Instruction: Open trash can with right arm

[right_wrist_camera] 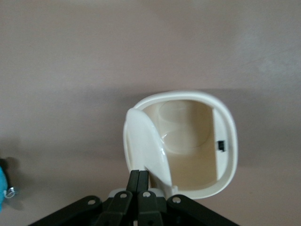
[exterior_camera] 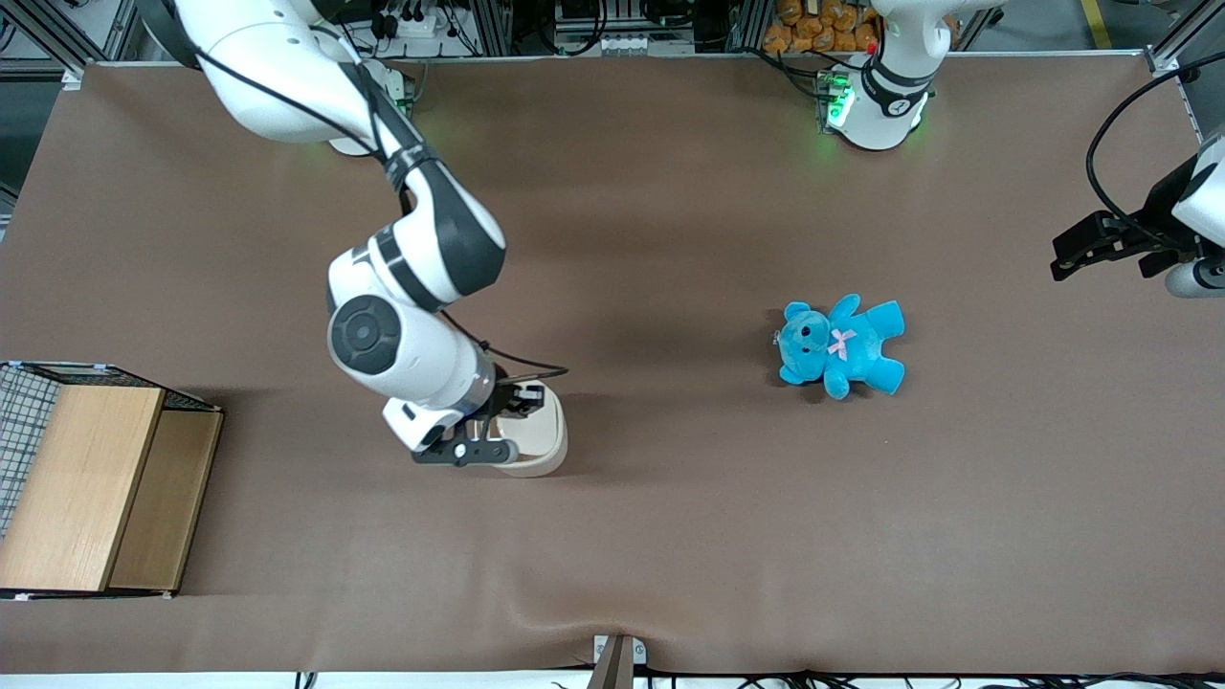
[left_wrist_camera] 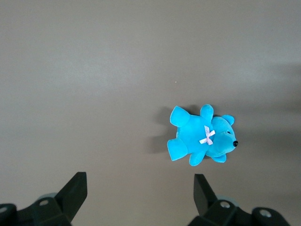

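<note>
The cream-white trash can (exterior_camera: 544, 450) stands on the brown table, nearer the working arm's end. In the right wrist view its rim (right_wrist_camera: 229, 141) shows with the tan inside exposed, and its lid (right_wrist_camera: 148, 146) is swung up on edge over the opening. My right gripper (right_wrist_camera: 139, 173) is shut, its fingertips pressed together against the lid's lower edge beside the rim, with nothing between them. In the front view the gripper (exterior_camera: 517, 402) sits over the can's left side and hides part of it.
A blue teddy (exterior_camera: 840, 346) lies on the table toward the parked arm's end; it also shows in the left wrist view (left_wrist_camera: 200, 136). A wooden box (exterior_camera: 86, 488) with a wire basket (exterior_camera: 19, 421) stands at the working arm's end.
</note>
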Robot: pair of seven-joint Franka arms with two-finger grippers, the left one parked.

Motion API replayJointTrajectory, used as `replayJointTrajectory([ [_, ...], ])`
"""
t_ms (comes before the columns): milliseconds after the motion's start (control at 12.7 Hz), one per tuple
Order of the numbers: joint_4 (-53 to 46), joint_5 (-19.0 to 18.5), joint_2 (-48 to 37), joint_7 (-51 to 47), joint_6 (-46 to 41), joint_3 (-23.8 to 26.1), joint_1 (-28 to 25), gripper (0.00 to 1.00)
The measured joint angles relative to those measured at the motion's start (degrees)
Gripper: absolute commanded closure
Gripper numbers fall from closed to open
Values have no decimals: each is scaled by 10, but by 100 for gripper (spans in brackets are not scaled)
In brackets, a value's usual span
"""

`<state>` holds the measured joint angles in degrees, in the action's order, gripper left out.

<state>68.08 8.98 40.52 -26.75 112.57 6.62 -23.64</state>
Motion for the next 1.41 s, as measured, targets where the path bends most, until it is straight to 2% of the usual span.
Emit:
replayJointTrajectory([
  [157, -8, 1, 0, -4, -12, 1, -3, 99],
  [236, -16, 2, 0, -11, -19, 5, -2, 87],
  [314, -24, 3, 0, -26, -24, 15, -1, 69],
  [393, -33, 3, 0, -42, -28, 25, 0, 56],
  [471, -41, 3, 0, -53, -35, 32, 0, 1],
  [1021, -70, 0, -28, -59, -115, 36, 15, 0],
  [1414, -71, -2, -76, 8, -214, 35, 89, 0],
])
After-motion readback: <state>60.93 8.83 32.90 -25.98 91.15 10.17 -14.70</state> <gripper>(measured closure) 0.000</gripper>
